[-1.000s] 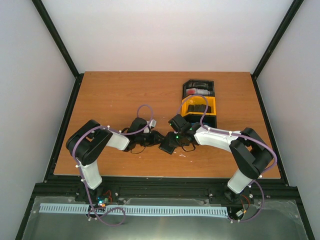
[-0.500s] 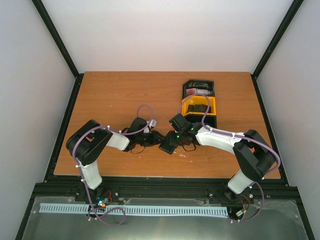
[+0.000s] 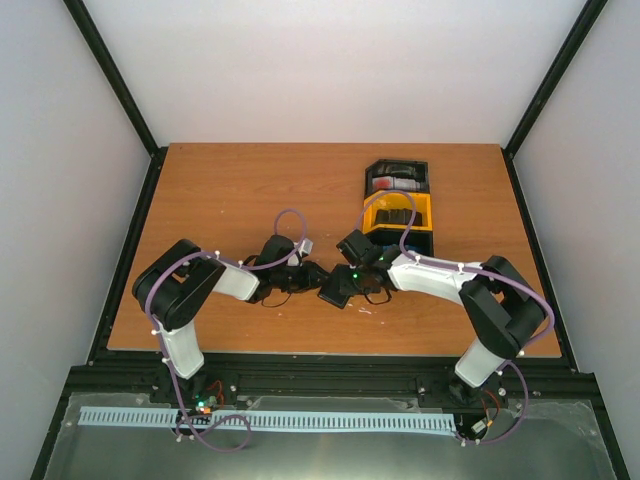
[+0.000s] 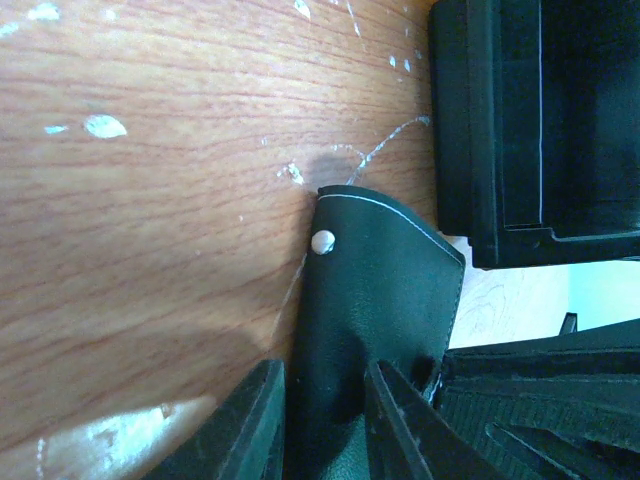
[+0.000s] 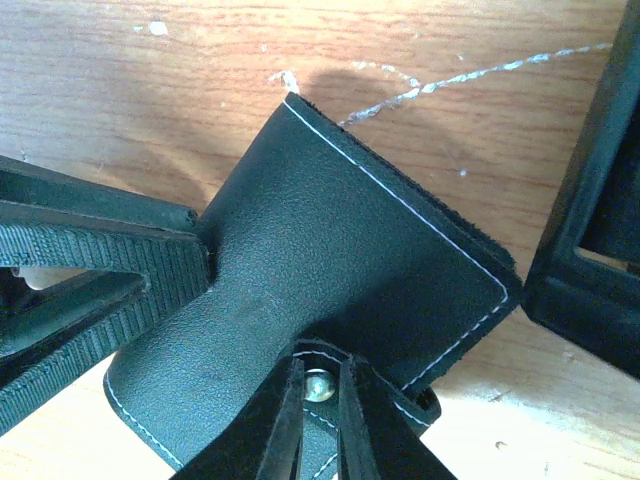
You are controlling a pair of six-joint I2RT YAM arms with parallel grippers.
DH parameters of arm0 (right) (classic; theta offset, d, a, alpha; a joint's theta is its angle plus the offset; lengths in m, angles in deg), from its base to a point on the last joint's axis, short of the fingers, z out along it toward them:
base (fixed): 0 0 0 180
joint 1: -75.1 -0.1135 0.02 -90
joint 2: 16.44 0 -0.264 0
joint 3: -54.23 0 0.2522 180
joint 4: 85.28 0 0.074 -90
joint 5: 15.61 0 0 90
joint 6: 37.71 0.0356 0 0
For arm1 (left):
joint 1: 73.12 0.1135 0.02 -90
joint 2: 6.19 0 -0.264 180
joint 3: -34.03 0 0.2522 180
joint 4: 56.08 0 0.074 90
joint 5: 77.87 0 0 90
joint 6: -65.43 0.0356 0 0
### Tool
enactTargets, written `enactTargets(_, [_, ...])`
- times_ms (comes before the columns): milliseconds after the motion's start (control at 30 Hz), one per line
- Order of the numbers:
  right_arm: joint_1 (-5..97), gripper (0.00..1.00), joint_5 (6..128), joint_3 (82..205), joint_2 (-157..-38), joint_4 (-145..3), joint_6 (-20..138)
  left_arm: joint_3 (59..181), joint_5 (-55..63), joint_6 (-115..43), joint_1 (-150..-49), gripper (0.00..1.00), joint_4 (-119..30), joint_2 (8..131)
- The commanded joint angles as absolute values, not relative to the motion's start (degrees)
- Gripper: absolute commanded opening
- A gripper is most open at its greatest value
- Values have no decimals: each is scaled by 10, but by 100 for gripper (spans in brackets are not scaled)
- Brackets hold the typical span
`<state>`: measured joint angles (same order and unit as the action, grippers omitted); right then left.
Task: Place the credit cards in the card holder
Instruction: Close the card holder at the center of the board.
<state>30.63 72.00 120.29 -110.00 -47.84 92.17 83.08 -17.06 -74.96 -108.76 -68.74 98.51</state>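
The black card holder (image 3: 337, 287) lies on the wooden table between both grippers. In the left wrist view it (image 4: 385, 270) runs between my left gripper's (image 4: 322, 370) two fingers, which are part open. In the right wrist view my right gripper (image 5: 320, 365) is nearly closed on the holder's (image 5: 330, 230) closing tab, with the metal snap (image 5: 319, 386) between the fingertips. In the top view the left gripper (image 3: 312, 275) and the right gripper (image 3: 352, 270) meet at the holder. A red-and-white credit card (image 3: 393, 184) lies in the black tray. The other cards cannot be made out.
A joined black tray (image 3: 398, 166) and yellow tray (image 3: 426, 215) stand just behind the right gripper. A dark item lies in the yellow tray. The left gripper's ribbed finger (image 5: 90, 270) crowds the right wrist view. Black frame posts stand at the table's edges.
The right arm's elbow swung slightly outward and came back. Both grippers and the card holder stay where they were.
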Motion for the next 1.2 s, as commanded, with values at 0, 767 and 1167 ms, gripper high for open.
enactTargets(0, [301, 12, 719, 1200, -1110, -495, 922, 790, -111, -734, -1094, 25, -484, 1054])
enactTargets(767, [301, 8, 695, 1206, -1134, -498, 914, 789, -115, -730, -1094, 23, -489, 1056])
enactTargets(1167, [295, 3, 709, 1236, -1194, -433, 910, 787, -120, -730, -1095, 22, -498, 1061])
